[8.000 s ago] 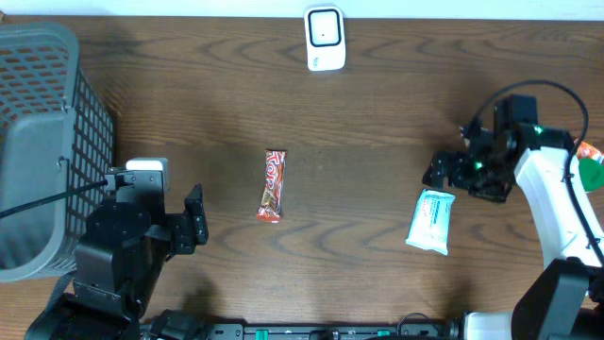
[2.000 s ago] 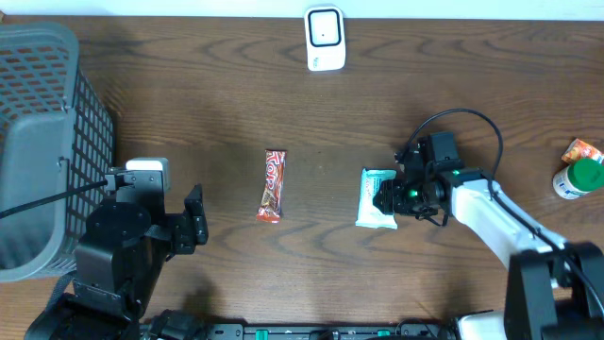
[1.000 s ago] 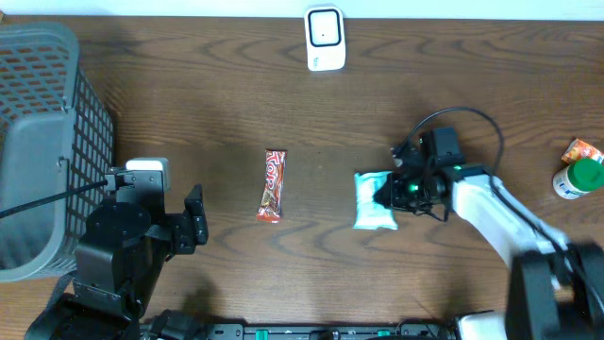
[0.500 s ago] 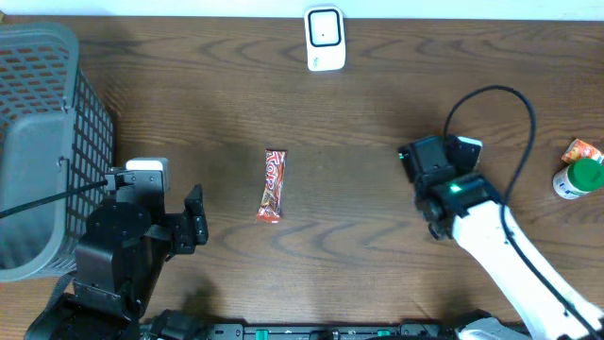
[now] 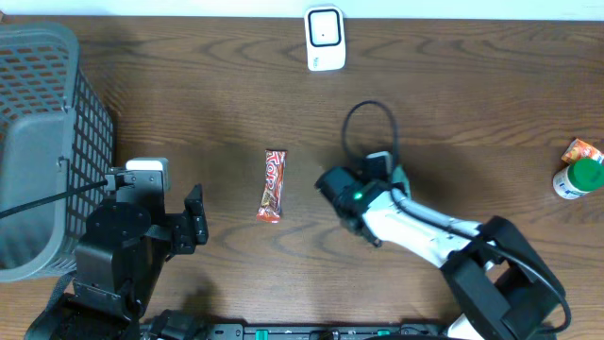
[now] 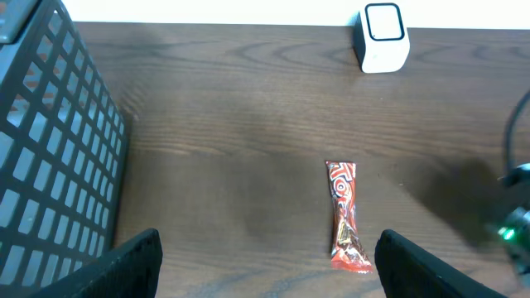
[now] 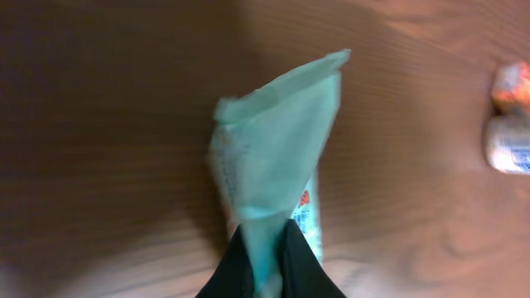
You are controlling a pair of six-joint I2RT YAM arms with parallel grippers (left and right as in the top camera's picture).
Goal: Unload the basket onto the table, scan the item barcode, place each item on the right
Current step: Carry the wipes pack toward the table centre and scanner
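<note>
The right gripper (image 7: 267, 248) is pinched tight on one end of the pale green packet (image 7: 277, 141), holding it over the middle of the table (image 5: 453, 104), just right of the candy bar (image 5: 273, 185) and well short of the white scanner (image 5: 324, 38). The left gripper (image 6: 267, 248) stands wide open and empty beside the basket (image 5: 38, 142)

Soft, even light over the table (image 5: 453, 104); right of the bar (image 6: 344, 215) the picture smears; pouch (image 7: 277, 157) close-up dim, perhaps motion-blurred.
</note>
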